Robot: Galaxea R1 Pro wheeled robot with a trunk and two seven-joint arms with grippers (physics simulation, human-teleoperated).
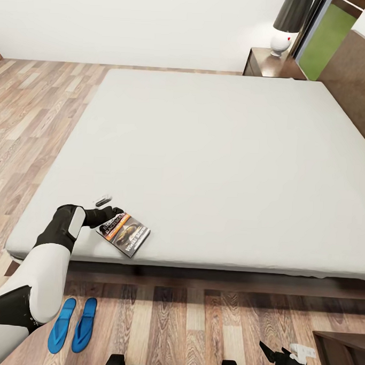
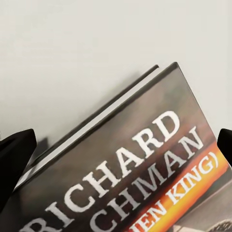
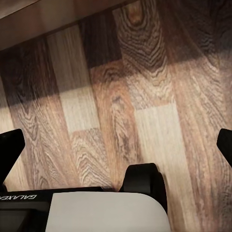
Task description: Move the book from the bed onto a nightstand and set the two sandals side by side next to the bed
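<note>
I have the left gripper reaching over the near edge of the bed, right at the book, which lies flat on the grey mattress close to that near edge and towards the foot end; I came in low and from the side because a thin paperback gives me nothing to pinch from above, so I want a finger under the cover edge; in the left wrist view the book sits between the two dark fingertips, which stand wide apart at either border, so the gripper is spread and I judge it has not closed on anything yet, though whether one finger already touches the cover I cannot tell; the two sandals lie on the floor just off the near side of the bed, parallel and nearly touching, which to my eye already looks like their share of the task done; the nightstand is at the far corner of the bed by the headboard, with a lamp on it, so the book has the whole mattress to cross, and I expect to drive round; the right gripper hangs idle over bare floor well clear of the bed, its fingertips wide apart and holding nothing, kept there out of the way.
</note>
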